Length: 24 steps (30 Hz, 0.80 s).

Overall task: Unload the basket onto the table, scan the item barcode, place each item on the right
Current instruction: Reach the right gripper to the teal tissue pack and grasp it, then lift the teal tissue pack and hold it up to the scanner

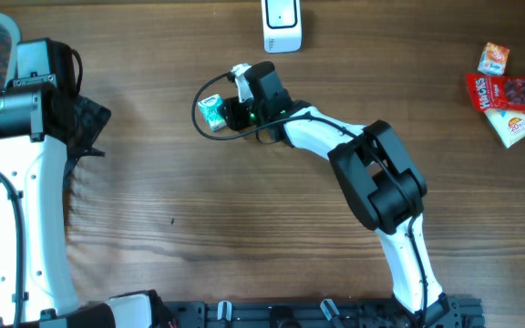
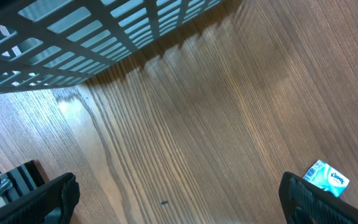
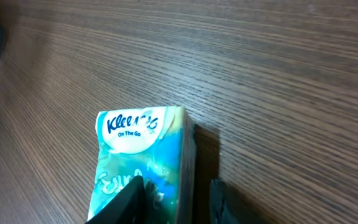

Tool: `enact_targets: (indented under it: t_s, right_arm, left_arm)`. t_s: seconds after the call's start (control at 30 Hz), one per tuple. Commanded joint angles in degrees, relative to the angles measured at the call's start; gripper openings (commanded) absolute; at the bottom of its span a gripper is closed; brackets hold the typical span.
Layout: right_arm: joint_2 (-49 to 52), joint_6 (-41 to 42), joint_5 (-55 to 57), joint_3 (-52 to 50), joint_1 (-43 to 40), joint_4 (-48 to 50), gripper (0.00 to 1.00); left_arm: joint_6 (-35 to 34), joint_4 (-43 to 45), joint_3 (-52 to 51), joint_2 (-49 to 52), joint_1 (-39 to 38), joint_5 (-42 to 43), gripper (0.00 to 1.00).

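The small tissue pack (image 1: 211, 111) lies flat on the wooden counter (image 1: 244, 228), a bit left of the middle and near the far side. It is green and white, and the words "Kleenex On The Go" can be read on its end. The right arm reaches over to it, and the right end effector (image 1: 231, 113) sits right at the pack. In the right wrist view, its two dark fingers (image 3: 126, 202) stand apart with the pack between them. One finger is over the front of the pack. The other is just beside it, with a thin dark gap in between, so the pack is not squeezed tight. The white scanner (image 1: 282, 25) stands near the far edge of the counter, a little to the right of the pack and apart from it. Some red, orange and yellow snack packs (image 1: 509, 91) lie well away, in the far right corner. The left end effector (image 2: 179, 199) is wide open and holds nothing. It hangs over bare wood, next to a gray basket (image 2: 104, 31) with a grid wall.
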Motion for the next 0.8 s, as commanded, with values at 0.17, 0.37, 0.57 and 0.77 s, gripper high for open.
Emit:
enact_targets:
  t_s: [0.17,0.37,0.57,0.77]
  right_arm:
    - [-1.2,5.1,-0.1,0.3,-1.9,-2.0,0.04]
    - [-6.3,12.6,-25.3,0.3,-10.3,-4.5,0.04]
    - [-6.3,24.1,-42.8,0.2,-17.5,-6.1,0.04]
    - [-6.3,40.9,-59.6,0.2,-23.1,4.3,0.04]
  left_arm:
    - [-0.5,0.0,-0.3,0.0,0.3,-0.3,1.00]
    - [-0.5,0.0,-0.3,0.0,0.3,-0.3,1.00]
    - [-0.5,0.0,-0.3,0.0,0.3,-0.3,1.00]
    - [-0.5,0.0,-0.3,0.0,0.3,-0.3,1.00]
